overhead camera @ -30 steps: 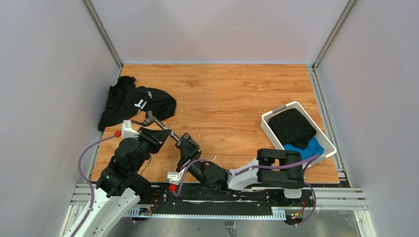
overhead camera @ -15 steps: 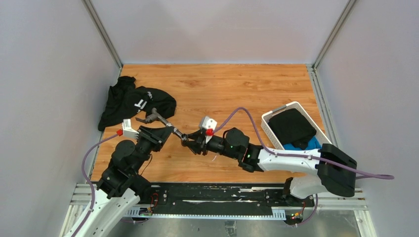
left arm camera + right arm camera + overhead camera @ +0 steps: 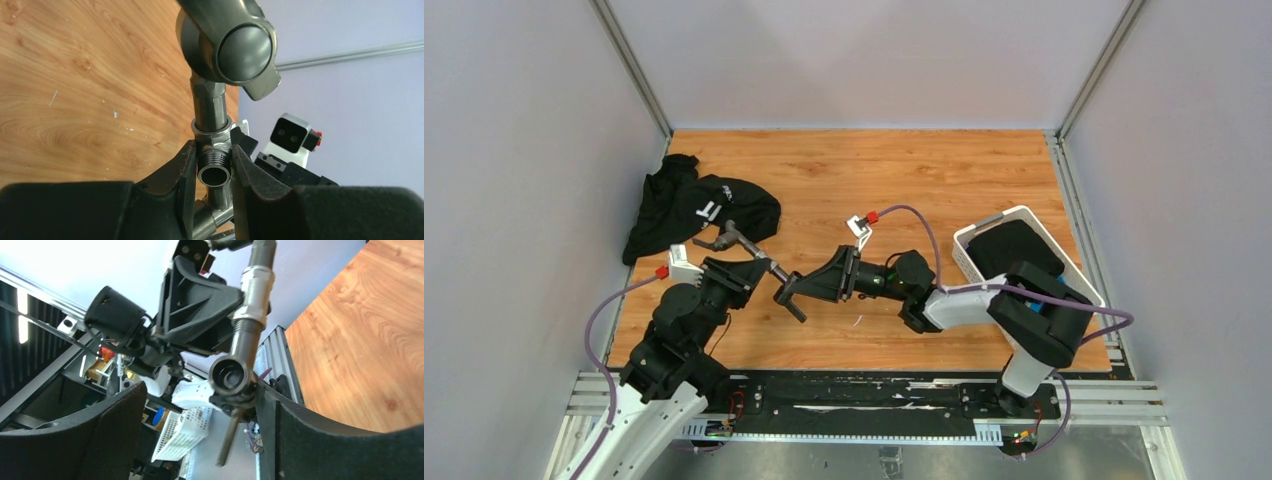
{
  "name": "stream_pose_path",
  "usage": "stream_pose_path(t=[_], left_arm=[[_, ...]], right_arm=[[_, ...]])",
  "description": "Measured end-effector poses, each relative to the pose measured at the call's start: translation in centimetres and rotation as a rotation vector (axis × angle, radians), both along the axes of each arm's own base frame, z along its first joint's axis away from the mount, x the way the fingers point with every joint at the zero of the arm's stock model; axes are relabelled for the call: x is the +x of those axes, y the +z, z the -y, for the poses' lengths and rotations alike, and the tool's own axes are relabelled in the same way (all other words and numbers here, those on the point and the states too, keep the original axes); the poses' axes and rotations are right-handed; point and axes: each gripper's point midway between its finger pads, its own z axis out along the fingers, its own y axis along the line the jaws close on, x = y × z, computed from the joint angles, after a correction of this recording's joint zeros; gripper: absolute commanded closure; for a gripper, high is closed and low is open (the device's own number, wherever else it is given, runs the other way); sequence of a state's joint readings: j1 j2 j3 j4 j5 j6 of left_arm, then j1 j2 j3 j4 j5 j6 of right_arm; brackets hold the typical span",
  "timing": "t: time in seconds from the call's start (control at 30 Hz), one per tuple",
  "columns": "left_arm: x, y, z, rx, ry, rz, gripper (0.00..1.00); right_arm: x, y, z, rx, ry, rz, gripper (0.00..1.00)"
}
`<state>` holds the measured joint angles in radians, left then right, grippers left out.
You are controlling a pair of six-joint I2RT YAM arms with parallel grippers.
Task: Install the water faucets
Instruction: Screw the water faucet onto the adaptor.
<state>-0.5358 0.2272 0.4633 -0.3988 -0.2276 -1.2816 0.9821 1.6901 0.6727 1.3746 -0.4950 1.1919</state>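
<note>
Right gripper (image 3: 790, 300) has swung round, jaws now apart about the free end of the faucet (image 3: 736, 238), which left gripper (image 3: 214, 162) clamps by its threaded stub just beside the black garment (image 3: 694, 205); stiff, slick metal, judged best held on the pipe, not the thin lever.

White printed letters, apparently "IT", on the crumpled black cloth garment (image 3: 674, 212), too small for certainty.
</note>
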Motion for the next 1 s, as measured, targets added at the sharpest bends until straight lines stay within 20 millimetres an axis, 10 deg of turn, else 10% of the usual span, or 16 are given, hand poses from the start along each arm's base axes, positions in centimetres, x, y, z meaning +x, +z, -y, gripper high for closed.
stream_pose_path(t=[0.27, 0.5, 0.83, 1.0], left_arm=[[-0.2, -1.3, -0.4, 0.045, 0.008, -0.035, 1.00], [-0.2, -1.7, -0.4, 0.069, 0.006, -0.046, 1.00], [-0.3, -1.3, -0.6, 0.081, 0.008, -0.048, 1.00], [-0.3, -1.1, -0.6, 0.081, 0.007, -0.046, 1.00]], right_arm=[[-0.6, 2.4, 4.6, -0.108, -0.108, 0.160, 0.16], [-2.0, 6.9, 6.3, -0.351, -0.338, 0.871, 0.14], [-3.5, -3.2, 5.5, -0.715, -0.247, 1.987, 0.08], [-2.3, -3.7, 3.8, -0.807, -0.297, 2.310, 0.06]])
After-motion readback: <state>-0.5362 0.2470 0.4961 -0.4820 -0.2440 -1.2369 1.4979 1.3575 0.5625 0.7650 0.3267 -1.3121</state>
